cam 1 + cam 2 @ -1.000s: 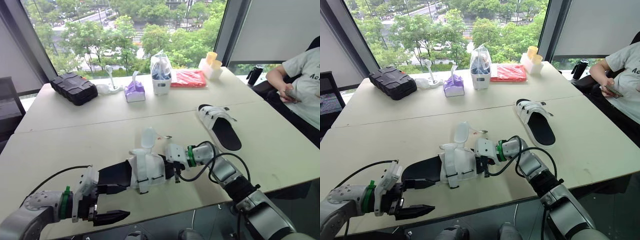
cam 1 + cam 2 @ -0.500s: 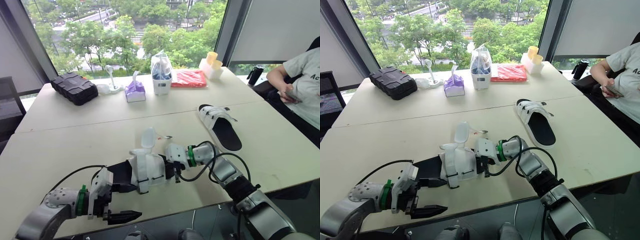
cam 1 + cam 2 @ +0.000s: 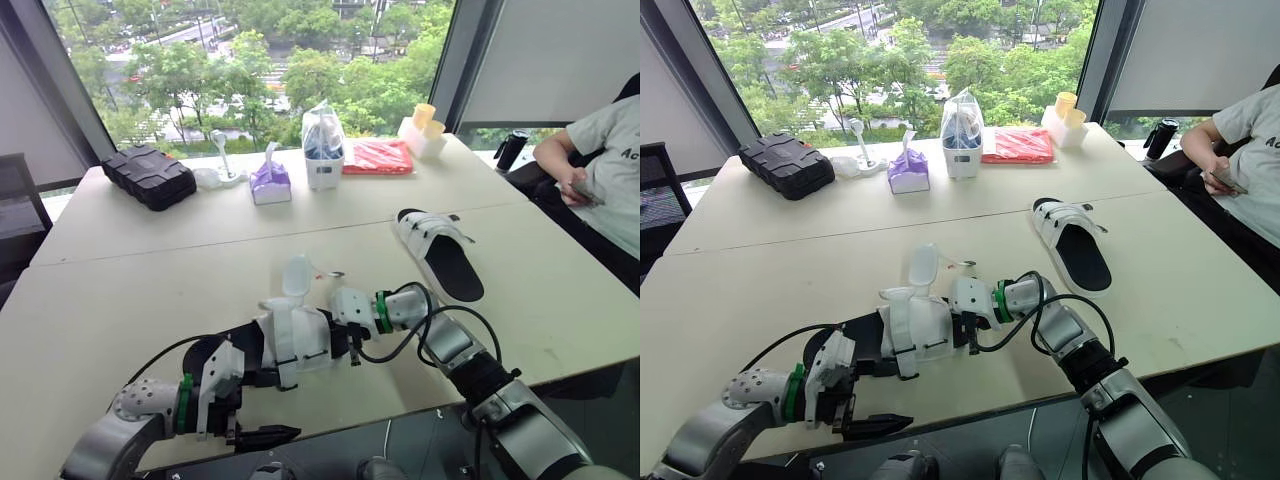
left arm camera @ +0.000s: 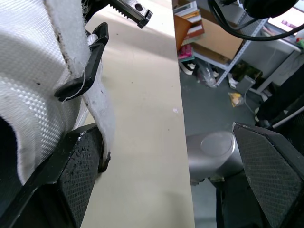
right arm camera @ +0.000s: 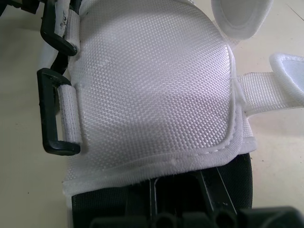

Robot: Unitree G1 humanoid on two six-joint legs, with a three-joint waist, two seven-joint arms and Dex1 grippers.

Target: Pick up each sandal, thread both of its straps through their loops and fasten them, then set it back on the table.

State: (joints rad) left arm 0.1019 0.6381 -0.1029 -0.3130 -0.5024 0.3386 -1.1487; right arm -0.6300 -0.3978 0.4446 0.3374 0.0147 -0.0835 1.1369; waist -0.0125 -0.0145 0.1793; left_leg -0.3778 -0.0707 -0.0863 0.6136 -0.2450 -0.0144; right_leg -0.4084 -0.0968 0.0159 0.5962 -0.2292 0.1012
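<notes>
The near sandal (image 3: 293, 338), white fabric upper on a black sole, lies at the table's front middle. One strap is through its loop; the other is loose and curls upward. My right gripper (image 3: 347, 336) is shut on the sandal's toe end. In the right wrist view the white upper (image 5: 152, 90) and its black loops (image 5: 54, 114) sit just past the fingers. My left gripper (image 3: 275, 405) is open beside the heel end. One of its fingers (image 4: 80, 175) touches the sandal's side (image 4: 38, 71); the other hangs past the table edge. A second sandal (image 3: 438, 255) lies to the right.
Along the far side stand a black case (image 3: 148, 176), a purple tissue pack (image 3: 270, 182), a white bag (image 3: 322, 148), a red packet (image 3: 377, 157) and cups (image 3: 423, 130). A person (image 3: 600, 160) sits at the right. The table's front edge (image 3: 400, 395) runs just under both arms.
My left arm has moved right along the front edge, bringing its open gripper up to the sandal's heel. The right gripper and the sandal have stayed put.
</notes>
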